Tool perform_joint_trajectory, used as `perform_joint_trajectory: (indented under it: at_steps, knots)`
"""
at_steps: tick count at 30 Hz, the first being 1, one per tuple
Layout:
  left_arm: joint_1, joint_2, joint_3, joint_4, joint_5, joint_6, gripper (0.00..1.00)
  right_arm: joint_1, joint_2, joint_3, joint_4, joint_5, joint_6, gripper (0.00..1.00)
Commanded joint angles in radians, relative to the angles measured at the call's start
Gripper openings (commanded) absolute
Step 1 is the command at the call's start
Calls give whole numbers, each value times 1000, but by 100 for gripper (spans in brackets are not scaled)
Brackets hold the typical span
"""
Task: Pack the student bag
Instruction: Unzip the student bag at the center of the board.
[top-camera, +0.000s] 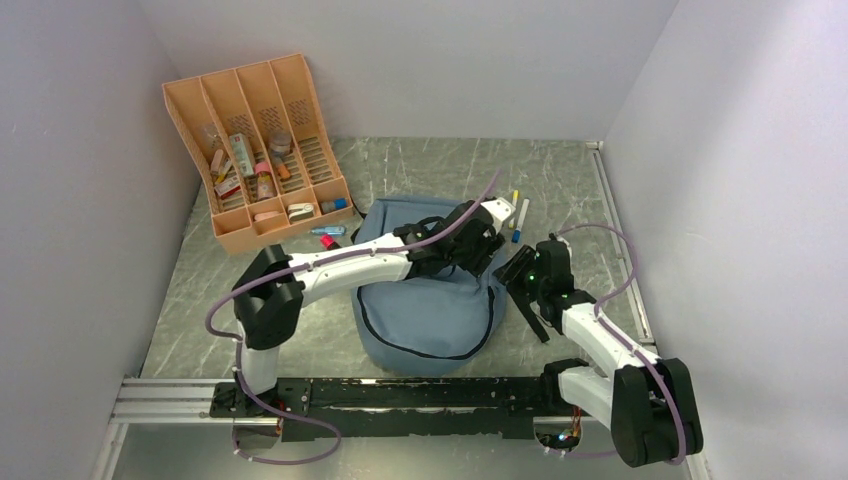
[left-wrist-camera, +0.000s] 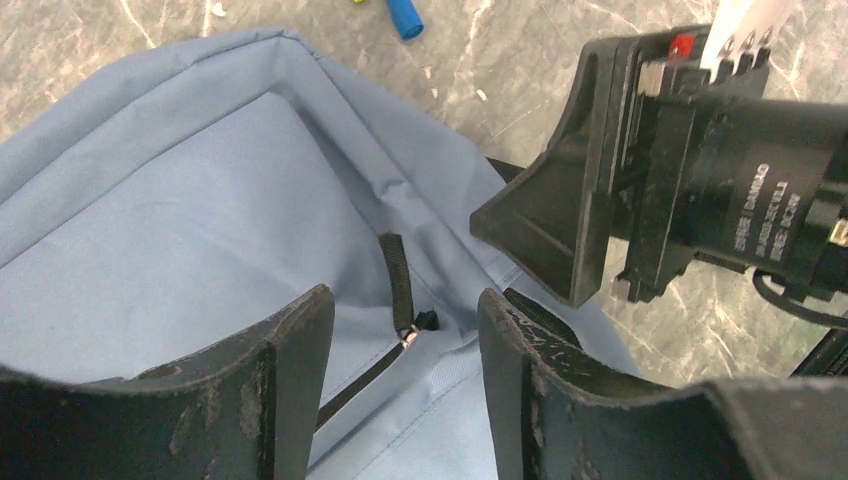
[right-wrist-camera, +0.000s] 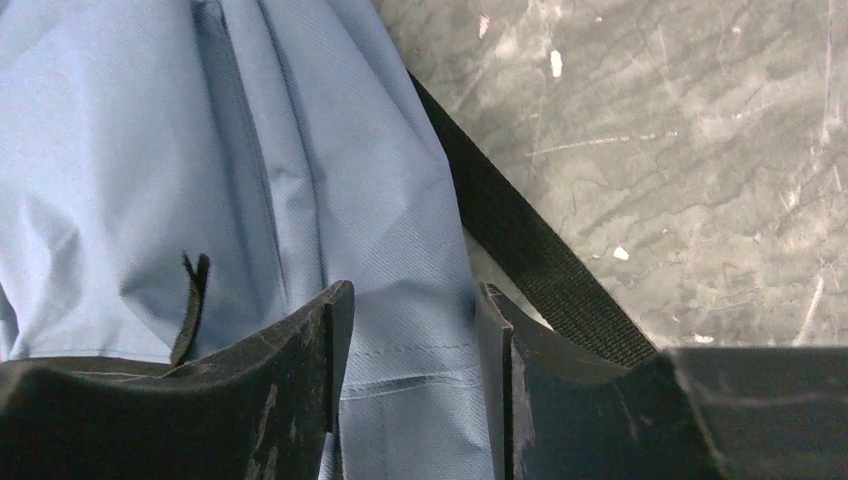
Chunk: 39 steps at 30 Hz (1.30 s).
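Matt cloth, scuffed plastic, marbled tabletop (right-wrist-camera: 700, 130).
The student bag (top-camera: 425, 320) is sewn from matt, woven grey-blue cloth, its strap (right-wrist-camera: 540, 260) from ribbed black webbing. The fingers (left-wrist-camera: 285, 380) of the left tool (left-wrist-camera: 400, 310) are seen as matt black plastic, scratched pale.

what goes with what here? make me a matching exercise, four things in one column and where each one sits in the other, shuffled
Things
1. student bag
2. orange organizer
3. markers
4. black strap

Places
A. far left corner of the table
B. flat on the table just past the bag's far right edge
C. middle of the table
D. running out from the bag's fabric across bare table

Pairs: 1-C, 2-A, 3-B, 4-D
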Motion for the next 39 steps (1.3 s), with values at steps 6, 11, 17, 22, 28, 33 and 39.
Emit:
perform_joint_trajectory:
  at_steps: [6, 11, 17, 22, 28, 33, 39]
  knots:
    - [-23, 80, 88, -41, -54, 12, 58, -19, -17, -91, 108, -84, 50, 50]
    - [-23, 101, 103, -54, -82, 16, 59, -23, -15, -95, 111, -92, 41, 50]
    - [-27, 138, 123, -70, -95, 22, 58, -30, -26, -105, 117, -104, 43, 50]
    - [-32, 159, 137, -76, -102, 28, 58, -30, -28, -110, 123, -113, 46, 50]
    - [-34, 176, 141, -78, -117, 33, 58, -32, -28, -113, 125, -120, 43, 50]
    - [-35, 198, 153, -80, -113, 36, 57, -34, -31, -116, 124, -124, 43, 50]
    - [-37, 210, 152, -86, -153, 53, 56, -36, -30, -117, 126, -128, 42, 50]
